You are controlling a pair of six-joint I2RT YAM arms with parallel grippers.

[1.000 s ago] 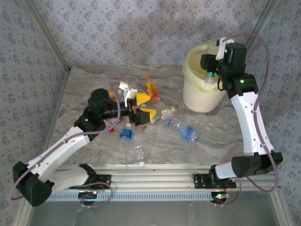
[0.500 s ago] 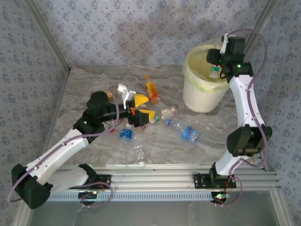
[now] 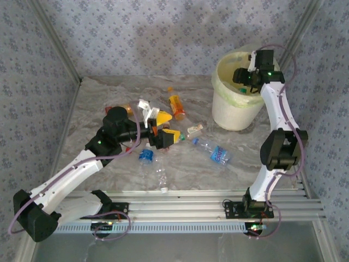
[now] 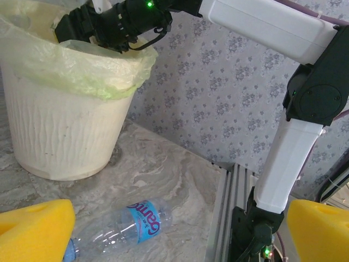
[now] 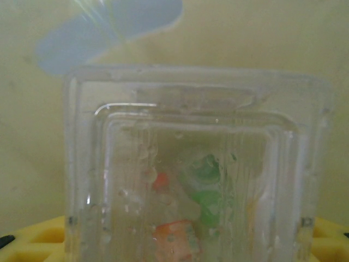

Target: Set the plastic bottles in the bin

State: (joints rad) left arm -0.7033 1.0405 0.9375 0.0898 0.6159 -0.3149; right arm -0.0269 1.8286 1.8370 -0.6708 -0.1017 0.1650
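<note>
1. The right gripper (image 3: pixel 244 76) pinches a clear square-based plastic bottle (image 5: pixel 196 180) between yellow foam pads (image 5: pixel 32 240), hanging over the mouth of the round white ribbed plastic bin (image 3: pixel 229 114). The bin lies straight below.
2. The left gripper (image 3: pixel 167 125) stands spread wide over the scattered bottles.
3. A clear blue-labelled bottle (image 3: pixel 214 151) lies on the marbled table (image 3: pixel 98 103) at the left gripper's 4 o'clock. Its long axis runs from 10 to 4. The left arm is nearer.

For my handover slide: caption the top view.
Right gripper over the lined bin, open left gripper among bottles scattered on the table.
</note>
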